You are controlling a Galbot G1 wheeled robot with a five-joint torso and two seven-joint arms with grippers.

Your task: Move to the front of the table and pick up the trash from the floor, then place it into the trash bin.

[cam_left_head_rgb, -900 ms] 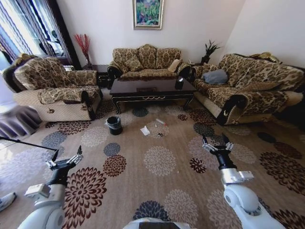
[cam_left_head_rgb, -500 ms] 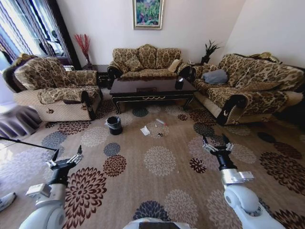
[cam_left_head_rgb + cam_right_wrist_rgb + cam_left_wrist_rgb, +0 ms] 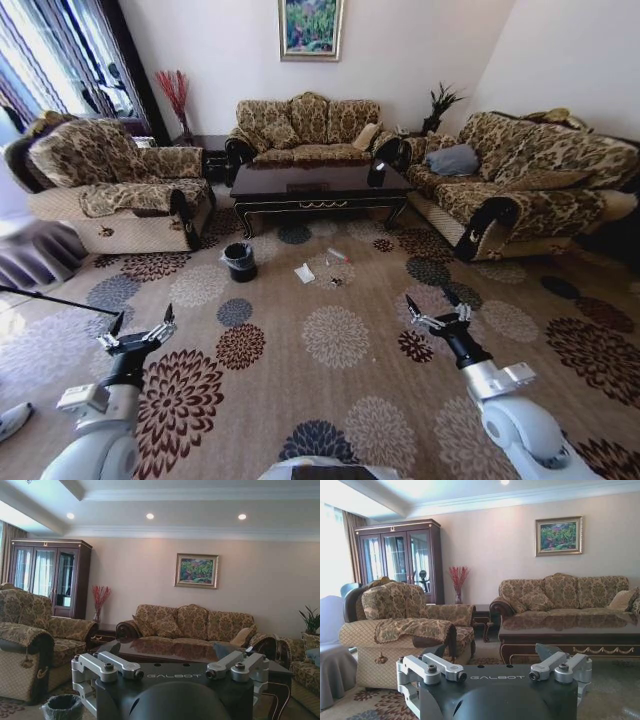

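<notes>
The table (image 3: 270, 182) stands far ahead between the sofas; it also shows in the left wrist view, table (image 3: 560, 630), and in the right wrist view, table (image 3: 150, 650). On the carpet before it lies the trash: a flat white paper (image 3: 304, 273), a small bottle (image 3: 338, 256) and dark scraps (image 3: 336, 282). The black trash bin (image 3: 240, 261) stands left of the paper, and the right wrist view catches the trash bin (image 3: 62, 707) too. My left gripper (image 3: 140, 325) and right gripper (image 3: 432, 310) hover open over the near carpet, holding nothing, well short of the trash.
An armchair (image 3: 110, 185) flanks the table on the left, a long sofa (image 3: 520, 180) on the right, and another sofa (image 3: 305, 130) behind. A dark object (image 3: 376, 174) sits on the table's right end. A dark rod (image 3: 60, 300) crosses the floor at far left.
My right gripper has shifted a little to the left and slightly back toward me. The left arm and the trash stay where they were.
</notes>
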